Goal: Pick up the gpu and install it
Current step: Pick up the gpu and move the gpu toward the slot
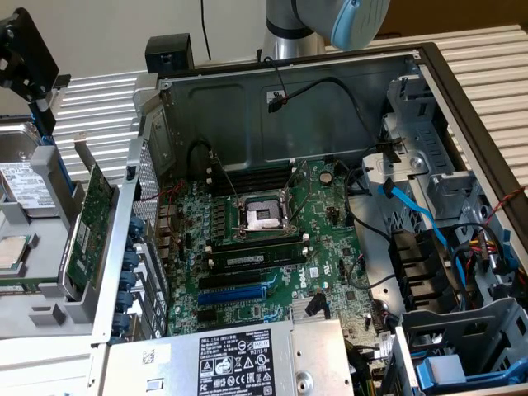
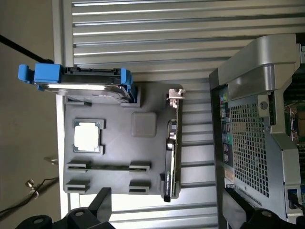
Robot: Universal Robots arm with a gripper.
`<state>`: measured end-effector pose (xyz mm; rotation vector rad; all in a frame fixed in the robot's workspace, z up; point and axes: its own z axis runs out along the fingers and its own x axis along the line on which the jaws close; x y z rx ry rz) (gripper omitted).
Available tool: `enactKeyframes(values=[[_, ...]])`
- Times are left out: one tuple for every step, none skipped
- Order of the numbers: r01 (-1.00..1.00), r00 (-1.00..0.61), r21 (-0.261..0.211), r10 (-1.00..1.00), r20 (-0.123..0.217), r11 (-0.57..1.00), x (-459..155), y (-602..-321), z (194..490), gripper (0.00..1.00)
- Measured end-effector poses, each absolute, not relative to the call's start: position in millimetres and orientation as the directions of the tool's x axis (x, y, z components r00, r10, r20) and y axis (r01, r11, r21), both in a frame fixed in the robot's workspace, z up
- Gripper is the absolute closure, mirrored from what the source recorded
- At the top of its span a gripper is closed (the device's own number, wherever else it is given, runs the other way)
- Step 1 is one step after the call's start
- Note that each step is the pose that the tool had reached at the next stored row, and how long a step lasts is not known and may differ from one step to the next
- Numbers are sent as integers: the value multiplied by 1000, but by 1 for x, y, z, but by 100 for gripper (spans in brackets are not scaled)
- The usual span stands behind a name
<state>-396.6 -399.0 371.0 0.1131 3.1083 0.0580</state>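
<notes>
The gpu (image 2: 170, 157) stands on edge in a slot of a grey holder tray (image 2: 119, 157), seen edge-on as a thin green card with a black cooler and a silver end bracket (image 2: 175, 95). In the exterior view the gpu (image 1: 89, 227) leans upright in the tray just outside the computer case, on the exterior view's left. My gripper (image 2: 167, 202) hangs above the tray, open, its two dark fingers (image 2: 100, 205) wide apart on either side of the card's end, well clear of it. Nothing is between them.
The tray also holds a hard drive in a blue caddy (image 2: 81, 83) and a processor chip (image 2: 87, 136). The open case (image 2: 257, 119) stands beside it, with the motherboard (image 1: 264, 247), memory sticks (image 1: 256, 256), blue expansion slot (image 1: 239, 293), cables (image 1: 412, 206) and power supply (image 1: 231, 359). The arm (image 1: 330, 21) rises behind the case.
</notes>
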Motion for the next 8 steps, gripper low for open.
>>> enactKeyframes(values=[[72,-997,38,73,-29,997,-397,-399,371,1],[72,-997,38,73,-29,997,-397,-399,371,1],[72,-997,38,73,-29,997,-397,-399,371,3],[72,-997,38,73,-29,997,-397,-399,371,10],[72,-997,38,73,-29,997,-397,-399,371,10],[72,-997,38,73,-29,997,-397,-399,371,16],[72,-997,38,73,-29,997,-397,-399,371,16],[72,-997,38,73,-29,997,-397,-399,371,22]])
